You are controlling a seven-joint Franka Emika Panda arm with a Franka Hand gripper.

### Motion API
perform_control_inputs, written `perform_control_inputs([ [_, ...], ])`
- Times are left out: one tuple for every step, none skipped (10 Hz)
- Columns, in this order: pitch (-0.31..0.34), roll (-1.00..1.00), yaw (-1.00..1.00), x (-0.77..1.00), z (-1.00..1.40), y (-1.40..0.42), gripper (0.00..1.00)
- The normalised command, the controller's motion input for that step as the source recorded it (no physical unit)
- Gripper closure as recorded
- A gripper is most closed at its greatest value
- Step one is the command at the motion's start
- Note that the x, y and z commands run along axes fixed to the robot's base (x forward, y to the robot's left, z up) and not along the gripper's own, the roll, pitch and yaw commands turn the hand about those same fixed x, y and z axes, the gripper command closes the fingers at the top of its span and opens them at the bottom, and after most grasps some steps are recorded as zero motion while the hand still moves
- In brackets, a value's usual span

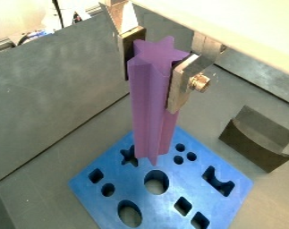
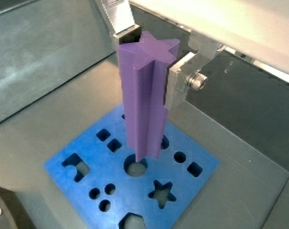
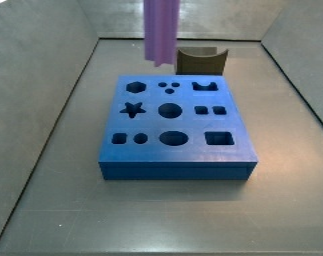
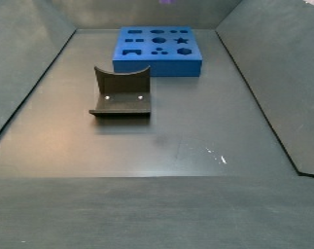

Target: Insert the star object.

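My gripper (image 1: pixel 157 64) is shut on the top of the star object (image 1: pixel 153 107), a long lilac peg with star-profile sides, held upright. Both wrist views show the silver fingers (image 2: pixel 180 73) clamping its upper end (image 2: pixel 144 98). Below it lies the blue block (image 1: pixel 171 192) with shaped holes. The block's star hole (image 3: pixel 134 109) is open and shows in a wrist view too (image 2: pixel 164 190). In a side view the peg (image 3: pixel 161 30) hangs down from the top edge, its lower end above the block's far edge (image 3: pixel 171 140). The gripper is out of that view.
The dark fixture (image 4: pixel 121 92) stands on the grey floor beside the block (image 4: pixel 159 49); it also shows in a wrist view (image 1: pixel 260 136) and behind the block in a side view (image 3: pixel 201 60). Grey walls (image 3: pixel 70 110) enclose the floor.
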Motion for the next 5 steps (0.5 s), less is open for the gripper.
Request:
perform_control_inputs([
  [-0.143, 0.03, 0.63, -0.43, -0.93, 0.12, 1.0],
  [-0.116, 0.02, 0.6, -0.47, -0.99, 0.14, 1.0],
  [-0.129, 0.0, 0.52, -0.51, -0.97, 0.17, 1.0],
  [-0.19, -0.01, 0.35, -0.38, -0.8, 0.04, 1.0],
  [-0.077, -0.07, 0.16, -0.11, -0.48, 0.0, 1.0],
])
